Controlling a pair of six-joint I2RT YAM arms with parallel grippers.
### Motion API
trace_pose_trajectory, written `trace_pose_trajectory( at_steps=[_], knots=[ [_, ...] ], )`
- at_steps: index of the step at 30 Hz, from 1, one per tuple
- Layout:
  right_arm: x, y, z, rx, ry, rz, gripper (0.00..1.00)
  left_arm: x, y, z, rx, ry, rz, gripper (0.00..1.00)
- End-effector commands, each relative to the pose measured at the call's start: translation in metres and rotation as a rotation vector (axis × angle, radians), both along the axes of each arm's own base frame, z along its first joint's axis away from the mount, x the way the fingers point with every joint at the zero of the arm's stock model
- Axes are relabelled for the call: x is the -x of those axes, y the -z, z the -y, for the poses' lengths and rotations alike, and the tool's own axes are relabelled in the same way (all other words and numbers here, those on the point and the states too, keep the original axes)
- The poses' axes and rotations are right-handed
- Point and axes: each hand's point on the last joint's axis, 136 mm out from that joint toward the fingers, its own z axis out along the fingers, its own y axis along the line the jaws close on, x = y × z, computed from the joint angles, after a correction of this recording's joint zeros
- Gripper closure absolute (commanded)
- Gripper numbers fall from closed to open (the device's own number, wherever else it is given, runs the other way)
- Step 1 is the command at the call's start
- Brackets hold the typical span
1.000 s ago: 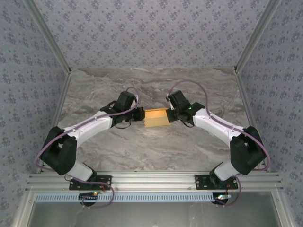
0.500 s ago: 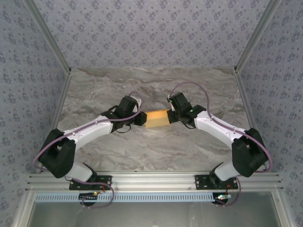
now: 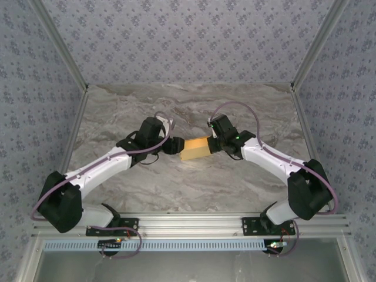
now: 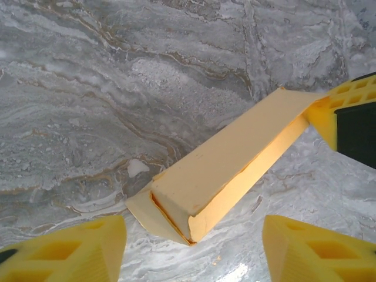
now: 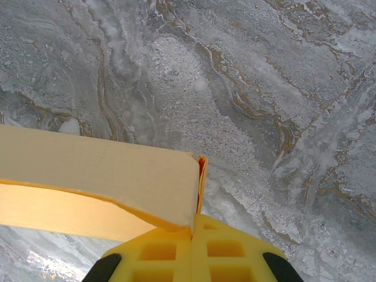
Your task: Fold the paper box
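The paper box (image 3: pixel 195 148) is a folded yellow-orange slab at the table's middle, between both grippers. My right gripper (image 3: pixel 212 143) is shut on its right end; in the right wrist view the closed fingers (image 5: pixel 192 226) pinch the box's (image 5: pixel 100 176) edge flap. My left gripper (image 3: pixel 172 147) is open at the box's left end. In the left wrist view its two yellow fingertips (image 4: pixel 194 249) stand wide on either side of the box's (image 4: pixel 229 170) near corner, not touching it. A side flap sticks out at that corner. The right gripper's finger (image 4: pixel 346 117) shows at the far end.
The marble table (image 3: pixel 188 188) stretches around the box on all sides. Patterned walls with metal frame posts (image 3: pixel 70 64) close it in at the left, right and back. A rail (image 3: pixel 188 223) runs along the near edge.
My left gripper has opened and let go of the box's left end, and has risen a little. The right gripper still holds the box, which has tilted slightly.
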Motion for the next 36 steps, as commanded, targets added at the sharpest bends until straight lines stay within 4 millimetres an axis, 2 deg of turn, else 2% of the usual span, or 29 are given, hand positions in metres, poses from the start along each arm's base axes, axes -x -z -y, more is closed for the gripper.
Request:
trace_pose_trajectory(
  at_steps=[1, 6, 10, 15, 21, 29, 36],
  knots=[
    [0.009, 0.002, 0.003, 0.012, -0.004, -0.013, 1.0, -0.01, -0.011, 0.003, 0.063, -0.017, 0.0, 0.34],
    [0.009, 0.001, 0.002, 0.014, -0.008, -0.012, 1.0, -0.031, -0.007, 0.001, 0.105, -0.076, -0.036, 0.35],
    [0.008, 0.0, 0.003, 0.018, -0.004, -0.01, 1.0, -0.037, 0.001, 0.006, 0.109, -0.076, -0.067, 0.36],
    [0.008, 0.0, 0.003, 0.019, -0.004, -0.008, 1.0, -0.033, 0.018, 0.01, 0.109, -0.059, -0.116, 0.38],
    [0.007, 0.0, 0.004, 0.021, 0.001, -0.003, 0.99, -0.022, 0.044, 0.006, 0.086, -0.053, -0.169, 0.39],
    [0.005, -0.008, 0.004, 0.013, 0.002, 0.009, 0.91, -0.011, 0.071, 0.0, 0.036, -0.057, -0.204, 0.4],
    [0.006, -0.022, 0.001, -0.01, -0.013, 0.023, 0.83, -0.01, 0.078, -0.003, 0.018, -0.065, -0.206, 0.4]
  ],
)
